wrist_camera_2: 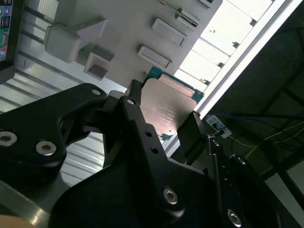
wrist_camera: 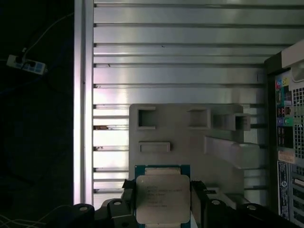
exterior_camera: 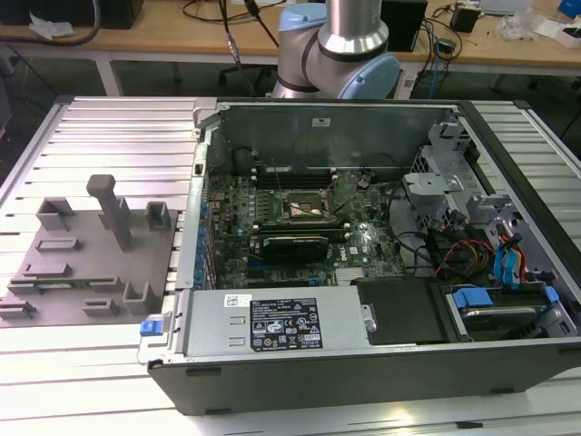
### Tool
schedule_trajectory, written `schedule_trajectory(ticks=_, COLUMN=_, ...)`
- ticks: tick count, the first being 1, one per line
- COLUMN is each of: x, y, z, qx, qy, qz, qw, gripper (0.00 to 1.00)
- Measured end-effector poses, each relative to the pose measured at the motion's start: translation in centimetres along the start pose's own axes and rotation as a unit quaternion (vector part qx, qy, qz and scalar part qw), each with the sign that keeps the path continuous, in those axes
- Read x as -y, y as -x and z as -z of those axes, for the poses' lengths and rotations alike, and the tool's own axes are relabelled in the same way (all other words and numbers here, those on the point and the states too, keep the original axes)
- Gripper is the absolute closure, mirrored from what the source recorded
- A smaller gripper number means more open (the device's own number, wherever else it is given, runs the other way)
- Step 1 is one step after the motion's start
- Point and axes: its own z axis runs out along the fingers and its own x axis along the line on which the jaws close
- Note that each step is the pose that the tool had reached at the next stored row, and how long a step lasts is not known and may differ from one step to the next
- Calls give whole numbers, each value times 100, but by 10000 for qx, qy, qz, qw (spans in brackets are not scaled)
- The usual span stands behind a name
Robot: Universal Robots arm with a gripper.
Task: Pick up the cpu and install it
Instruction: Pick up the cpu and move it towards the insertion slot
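One slatted table (wrist_camera: 180, 61), dark floor (wrist_camera: 33, 123), pincer (wrist_camera: 162, 190) gripping cpu (wrist_camera: 162, 202)

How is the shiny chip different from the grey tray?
The cpu is shiny silver metal with a green rim; the tray is dull grey plastic. The cpu is flat on top; the tray has raised blocks and a post. The cpu sits clamped in the gripper; the tray lies on the ribbed table. Both have square corners.

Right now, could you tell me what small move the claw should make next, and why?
Probably carry the silvery square cpu chip toward the metal-framed motherboard socket: the claw clamps it above the grey plastic fixture tray, outside the open computer case.
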Motion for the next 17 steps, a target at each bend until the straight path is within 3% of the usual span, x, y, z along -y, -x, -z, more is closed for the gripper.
schedule_trajectory(ticks=3, x=-15, y=3, z=135, qx=0, qy=-1, qz=0, qw=10000, gripper=45)
schedule_trajectory(ticks=8, x=-26, y=7, z=268, qx=0, qy=-1, qz=0, qw=10000, gripper=45)
schedule_trajectory(ticks=14, x=-28, y=13, z=292, qx=-1, qy=-1, qz=0, qw=10000, gripper=45)
schedule_trajectory(ticks=17, x=-28, y=104, z=288, qx=0, qy=0, qz=0, qw=10000, gripper=45)
